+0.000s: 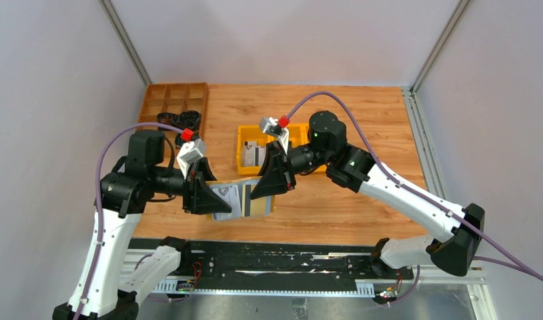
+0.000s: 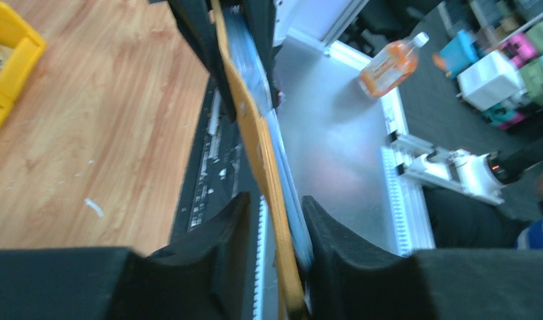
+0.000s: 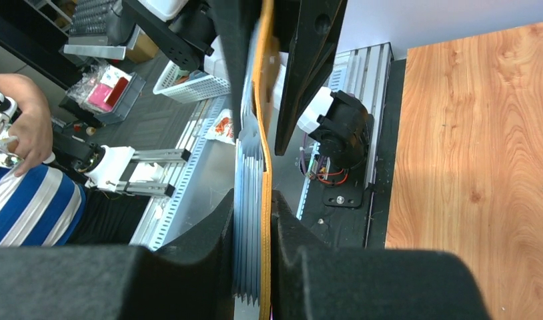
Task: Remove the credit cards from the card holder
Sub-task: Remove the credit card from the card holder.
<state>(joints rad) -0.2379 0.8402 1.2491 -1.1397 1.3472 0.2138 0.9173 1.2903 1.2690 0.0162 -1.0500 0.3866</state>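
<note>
The left claw is closing on the left end of the card holder, and the right claw is clenched on its right end. The holder hangs spread open between the two, lifted over the table.

In the left wrist view the black fingers stand on both sides of the mustard-yellow cover, with the silvery-blue pleats lying against one pad and a gap on the other side. In the right wrist view the fingers pinch the yellow cover and the pleated stack together, and the other claw's fingers stand open around the far end at the top of that view. The right claw is parted only by the thickness of what it grasps; the left is open wider.

From above, the holder's inside faces up: a pale panel with a dark stripe lies between the claws, and the yellow cover shows at the right end. Whether that pale face is a card or the lining I cannot tell.

The yellow bin stands on the table just behind the right claw. Pale grey credit cards lie flat in its left part, apart from the holder. Farther back on the left is an orange-brown compartment tray, with a black part in one of its near cells.
</note>
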